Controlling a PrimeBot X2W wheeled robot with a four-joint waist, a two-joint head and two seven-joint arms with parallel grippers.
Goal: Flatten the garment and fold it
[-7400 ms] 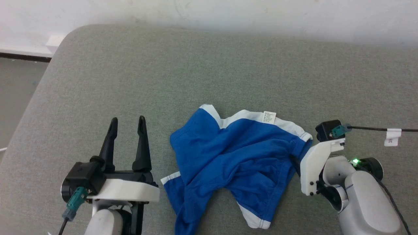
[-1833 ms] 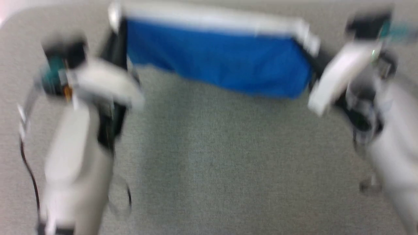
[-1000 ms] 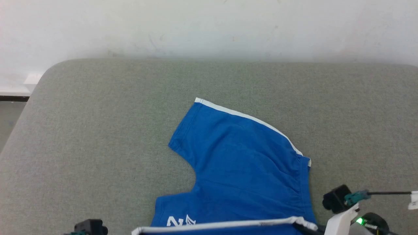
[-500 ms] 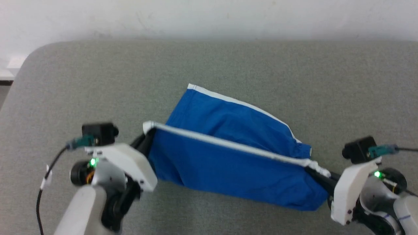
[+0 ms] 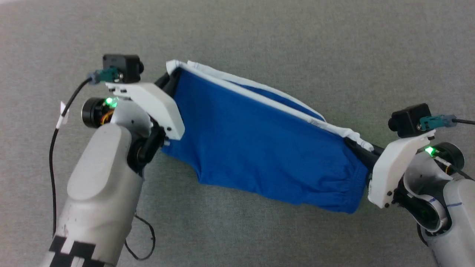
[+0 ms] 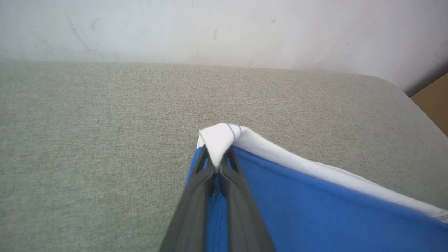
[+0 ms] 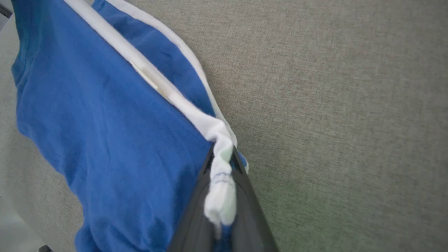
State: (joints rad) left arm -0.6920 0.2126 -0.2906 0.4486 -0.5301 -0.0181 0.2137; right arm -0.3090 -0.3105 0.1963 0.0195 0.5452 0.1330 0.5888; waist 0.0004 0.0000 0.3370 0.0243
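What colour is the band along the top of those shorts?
White: the waistband of the bright blue soft fabric shorts, clearest in the left wrist view.

My left forearm (image 5: 100, 178) — pale grey rounded shell, black-and-white check marking (image 5: 70, 252) at its base. White angular wrist bracket (image 5: 148, 100), small dark screws near its lower corner. Black box camera (image 5: 122, 66) on top, teal plug (image 5: 105, 75), thin black cable (image 5: 51, 155) carrying a white tag (image 5: 64, 113). Green light (image 5: 108, 101) beside a black joint. Right forearm (image 5: 460, 230) alike, plus a thin blue line. Left gripper (image 6: 217, 161) and right gripper (image 7: 223, 157) — long dark grey fingers (image 6: 245, 217), tapering.
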